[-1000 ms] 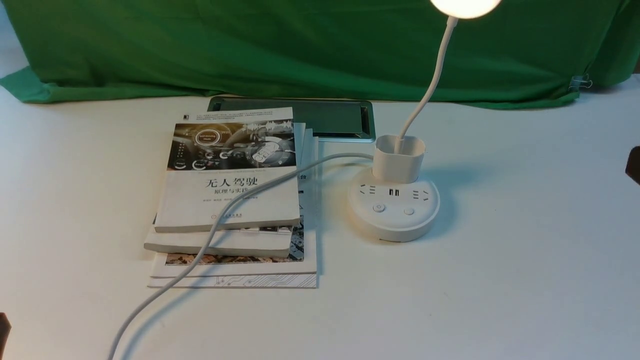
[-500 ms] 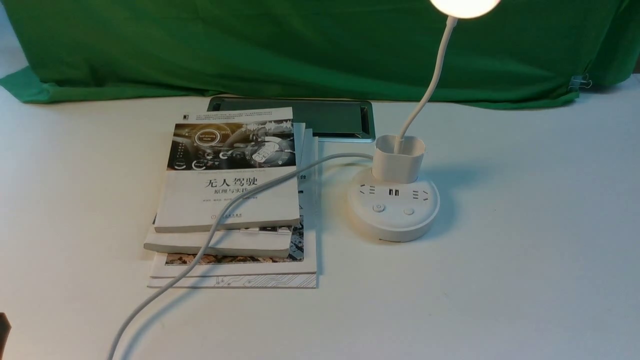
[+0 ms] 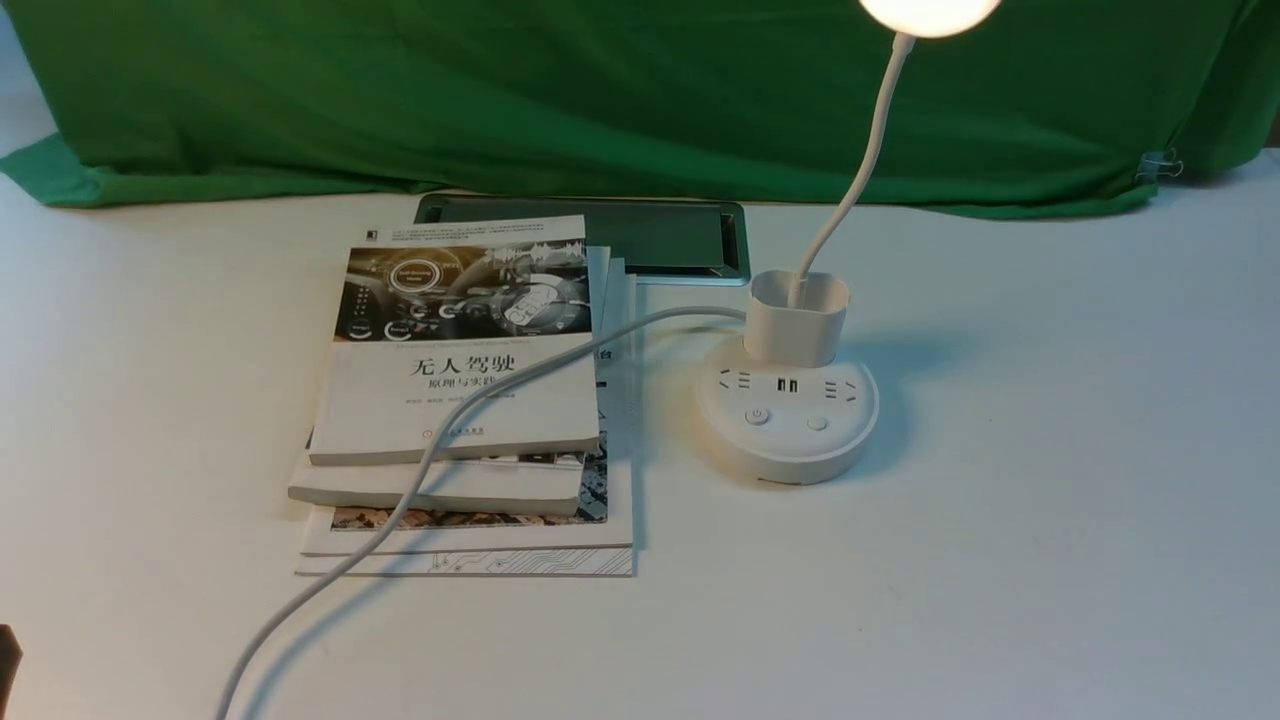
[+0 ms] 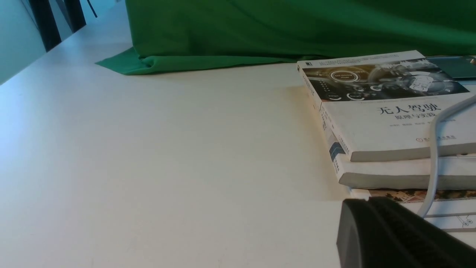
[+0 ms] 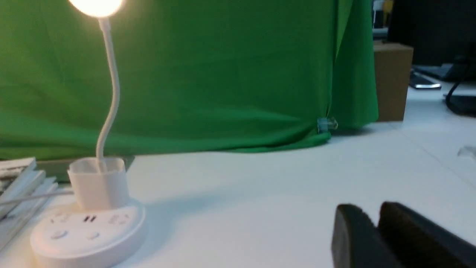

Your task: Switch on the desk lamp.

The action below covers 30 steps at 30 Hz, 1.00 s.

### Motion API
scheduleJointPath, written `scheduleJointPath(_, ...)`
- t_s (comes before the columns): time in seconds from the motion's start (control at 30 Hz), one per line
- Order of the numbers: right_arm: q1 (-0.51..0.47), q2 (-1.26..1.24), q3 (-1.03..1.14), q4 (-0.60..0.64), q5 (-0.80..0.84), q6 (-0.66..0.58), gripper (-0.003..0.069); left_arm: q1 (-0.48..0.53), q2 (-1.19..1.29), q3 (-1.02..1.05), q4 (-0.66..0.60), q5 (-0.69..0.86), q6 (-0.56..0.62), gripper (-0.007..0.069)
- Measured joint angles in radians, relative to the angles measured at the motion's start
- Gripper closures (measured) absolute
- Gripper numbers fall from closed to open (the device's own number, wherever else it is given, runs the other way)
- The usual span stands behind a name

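The white desk lamp stands right of centre on the table: round puck base [image 3: 787, 420] with sockets and two buttons, cup holder [image 3: 798, 317], thin gooseneck [image 3: 858, 165] and a round head [image 3: 930, 12] that glows. Its white cord [image 3: 420, 470] runs left over the books to the front edge. It also shows in the right wrist view [image 5: 87, 230]. My left gripper [image 4: 366, 203] is shut and empty, low at the front left, near the books' corner. My right gripper [image 5: 372, 214] is part open and empty, off to the lamp's right; it is out of the front view.
A stack of books [image 3: 460, 400] lies left of the lamp, with a dark tray-like panel [image 3: 650, 235] behind it. A green cloth [image 3: 600, 90] covers the back. A cardboard box [image 5: 392, 82] stands at the far right beyond the cloth.
The dark tip of my right gripper at the front view's right edge has withdrawn out of view. The lamp stays lit and nothing else has moved.
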Motion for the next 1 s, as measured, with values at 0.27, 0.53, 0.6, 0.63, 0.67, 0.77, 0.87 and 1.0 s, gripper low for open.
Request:
scheduleJointPath(0.27,0.000,0.000,0.000,0.000,0.155,0.004,0.0494,0.000,0.000,0.000,0.000,0.000,0.000,0.0603)
scheduleJointPath(0.53,0.000,0.000,0.000,0.000,0.185,0.004,0.0470,0.000,0.000,0.000,0.000,0.000,0.000,0.0603)
scheduleJointPath(0.6,0.000,0.000,0.000,0.000,0.185,0.004,0.0467,0.000,0.000,0.000,0.000,0.000,0.000,0.0603)
scheduleJointPath(0.63,0.000,0.000,0.000,0.000,0.186,0.006,0.0465,0.000,0.000,0.000,0.000,0.000,0.000,0.0603)
scheduleJointPath(0.67,0.000,0.000,0.000,0.000,0.187,0.006,0.0462,0.000,0.000,0.000,0.000,0.000,0.000,0.0603)
scheduleJointPath(0.77,0.000,0.000,0.000,0.000,0.187,0.007,0.0456,0.000,0.000,0.000,0.000,0.000,0.000,0.0603)
scheduleJointPath(0.87,0.000,0.000,0.000,0.000,0.187,0.007,0.0454,0.000,0.000,0.000,0.000,0.000,0.000,0.0603)
scheduleJointPath(1.0,0.000,-0.001,0.000,0.000,0.187,0.008,0.0438,0.000,0.000,0.000,0.000,0.000,0.000,0.0603)
